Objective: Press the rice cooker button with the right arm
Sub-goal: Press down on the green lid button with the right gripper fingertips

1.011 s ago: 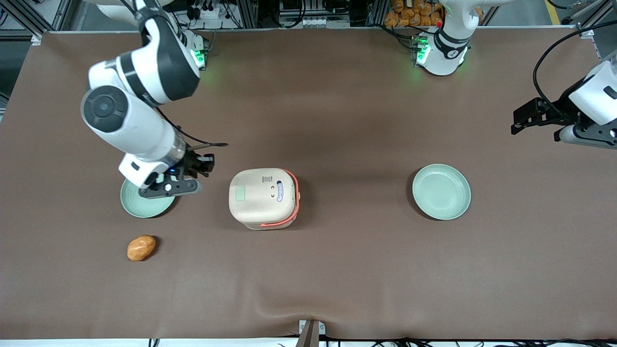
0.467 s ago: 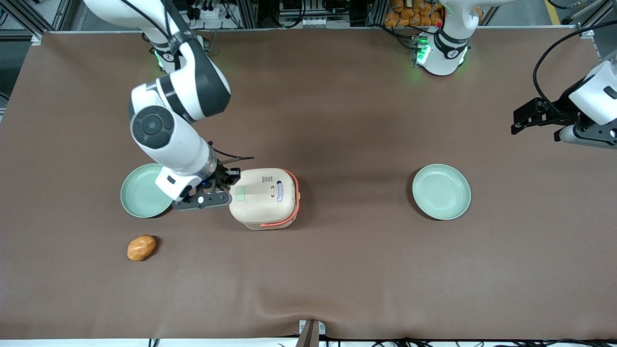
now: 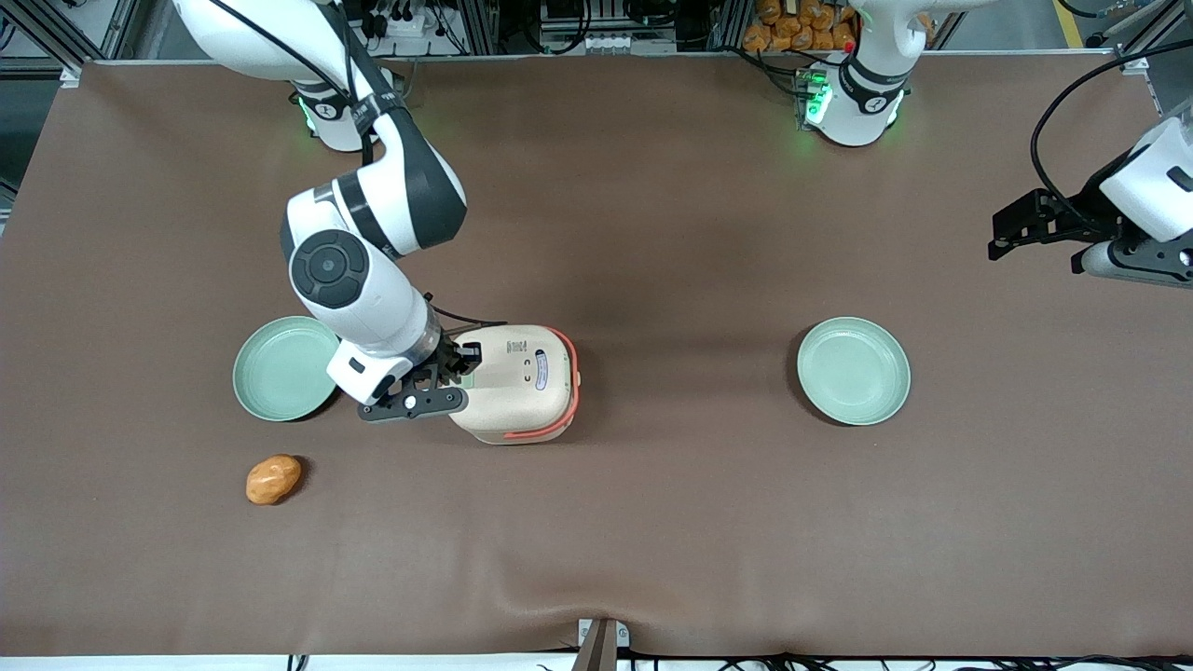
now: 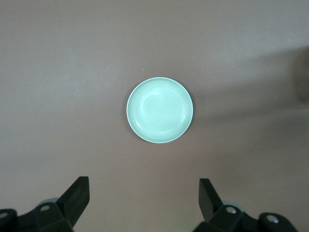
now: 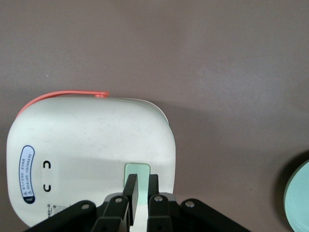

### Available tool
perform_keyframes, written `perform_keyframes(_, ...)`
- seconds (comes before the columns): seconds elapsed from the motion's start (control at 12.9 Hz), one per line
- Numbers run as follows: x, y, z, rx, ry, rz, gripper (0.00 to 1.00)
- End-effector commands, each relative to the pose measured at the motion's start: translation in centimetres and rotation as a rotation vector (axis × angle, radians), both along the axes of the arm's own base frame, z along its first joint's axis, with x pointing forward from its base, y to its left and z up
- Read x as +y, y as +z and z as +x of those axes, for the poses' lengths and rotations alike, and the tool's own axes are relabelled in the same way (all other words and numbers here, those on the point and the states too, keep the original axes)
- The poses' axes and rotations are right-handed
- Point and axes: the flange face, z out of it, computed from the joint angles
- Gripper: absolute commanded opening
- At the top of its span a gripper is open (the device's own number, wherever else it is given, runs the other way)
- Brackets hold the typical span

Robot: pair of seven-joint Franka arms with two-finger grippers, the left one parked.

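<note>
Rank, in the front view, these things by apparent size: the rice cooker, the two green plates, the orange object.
1. rice cooker, partly covered by the gripper
2. plate nearest the cooker and the other plate: alike
3. orange object

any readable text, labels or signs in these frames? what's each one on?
Nothing is legible.
Rice cooker lid: oval blue-rimmed sticker, print too small to read.
Same lid: two dark hook-shaped marks, symbols rather than letters.
Same lid: small dark printed patch, blurred.
Plates, table: no text.
Gripper hangs over the lid's pale green button, fingers shut.
</note>
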Motion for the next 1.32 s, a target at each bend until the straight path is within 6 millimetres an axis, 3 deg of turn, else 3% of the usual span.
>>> perform_keyframes(0.0,0.8,-0.1,0.2,-0.015,0.003,-0.018,0.16)
perform_keyframes(0.39,0.9,-0.7,0.1,-0.007,0.004,-0.022,0.16)
perform_keyframes(0.62,0.9,-1.4,0.1,0.003,0.004,-0.028,0.00)
perform_keyframes(1.24,1.6,-2.1,-0.3,0.011,-0.004,-0.031,0.00)
